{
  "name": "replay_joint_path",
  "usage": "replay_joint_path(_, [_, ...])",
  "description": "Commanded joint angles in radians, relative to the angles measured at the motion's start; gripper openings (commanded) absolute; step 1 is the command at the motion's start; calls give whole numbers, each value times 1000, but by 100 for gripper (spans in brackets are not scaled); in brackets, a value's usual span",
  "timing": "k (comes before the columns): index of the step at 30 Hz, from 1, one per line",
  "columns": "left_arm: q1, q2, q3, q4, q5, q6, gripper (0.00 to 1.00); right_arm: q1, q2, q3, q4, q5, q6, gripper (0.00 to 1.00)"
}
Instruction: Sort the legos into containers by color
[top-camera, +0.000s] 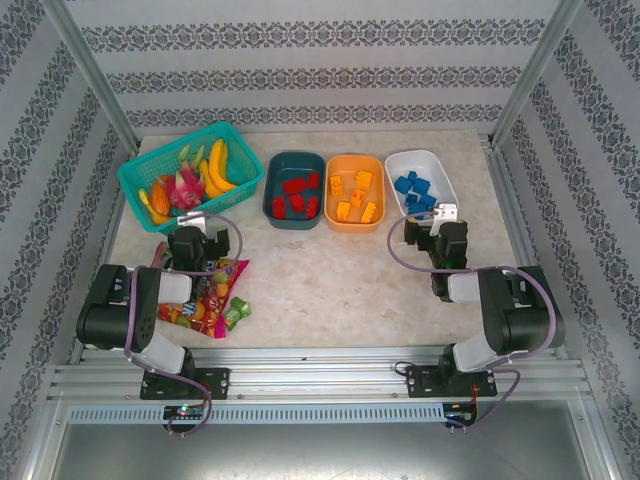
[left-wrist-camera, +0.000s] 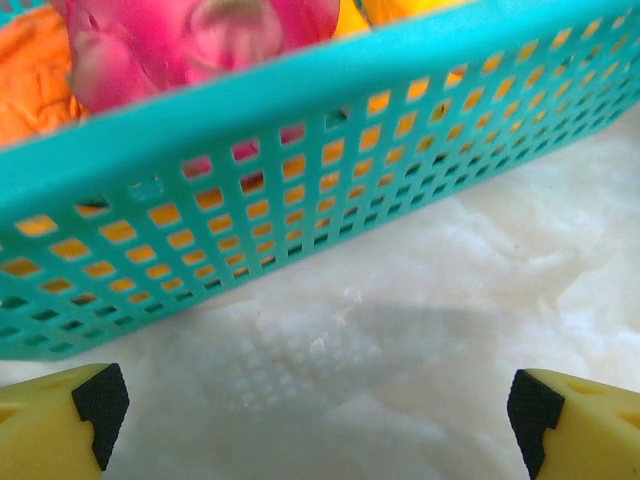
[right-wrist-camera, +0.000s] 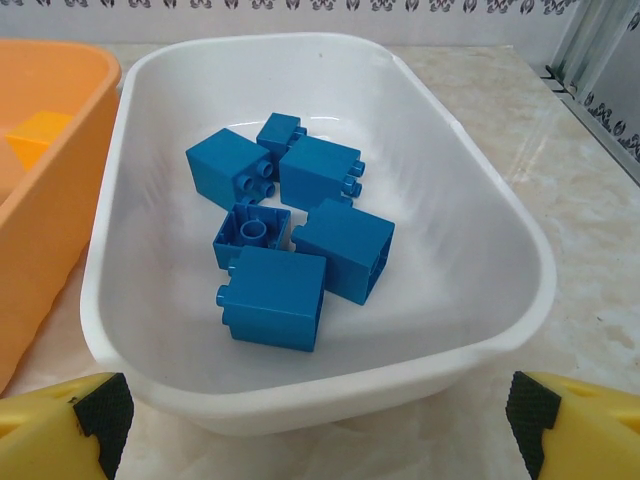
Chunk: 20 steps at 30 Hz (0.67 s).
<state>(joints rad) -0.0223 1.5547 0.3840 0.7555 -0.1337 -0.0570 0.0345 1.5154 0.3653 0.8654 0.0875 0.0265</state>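
All sorted, seemingly: red bricks (top-camera: 298, 195) in the teal tub (top-camera: 268, 190) left of the orange tub (top-camera: 346, 163), blue bricks (right-wrist-camera: 290, 230) in the white tub (right-wrist-camera: 330, 405) right of it.
Left over: none seen.
My left fingers (left-wrist-camera: 40, 430), right fingers (right-wrist-camera: 40, 430): spread apart, empty.

A robot test cell in a lab: aluminium-profile posts (top-camera: 90, 75) frame a marble-look table (top-camera: 330, 285), damask-printed panels (top-camera: 310, 70) serve as walls (a backdrop, no real room), and the left arm (top-camera: 125, 315) and right arm (top-camera: 515, 315) bolt onto a slotted rail (top-camera: 320, 378).
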Motion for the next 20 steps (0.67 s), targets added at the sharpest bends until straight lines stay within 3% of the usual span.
replay_joint_path(1, [7, 2, 13, 96, 10, 14, 100, -5, -7, 17, 35, -17, -1, 98])
replay_joint_path(20, [8, 7, 11, 107, 10, 16, 100, -17, -6, 21, 27, -66, -5, 98])
